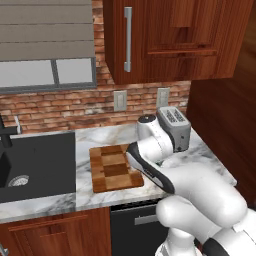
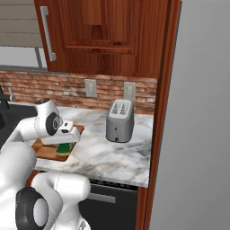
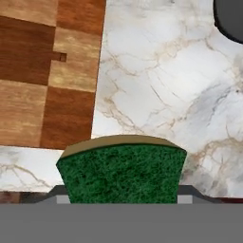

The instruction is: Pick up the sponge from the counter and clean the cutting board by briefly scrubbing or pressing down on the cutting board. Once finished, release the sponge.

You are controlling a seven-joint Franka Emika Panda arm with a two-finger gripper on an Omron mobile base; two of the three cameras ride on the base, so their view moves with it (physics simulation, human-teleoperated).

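Observation:
The sponge [image 3: 122, 173], dark green on top with a yellow edge, sits between the fingers of my gripper [image 3: 121, 192], which is shut on it. In the right base view the sponge [image 2: 66, 148] hangs under the hand [image 2: 63, 137], above the right edge of the checkered cutting board [image 2: 46, 151]. In the hand view the cutting board [image 3: 42, 71] lies to the upper left, with white marble counter [image 3: 161, 95] directly beyond the sponge. In the left base view my forearm covers the right side of the cutting board [image 1: 111, 167].
A silver toaster [image 1: 174, 127] [image 2: 119, 120] stands on the counter to the right of the board, and its dark base [image 3: 230, 19] shows in the hand view's corner. The black sink [image 1: 35, 165] lies to the left. Wooden cabinets hang overhead.

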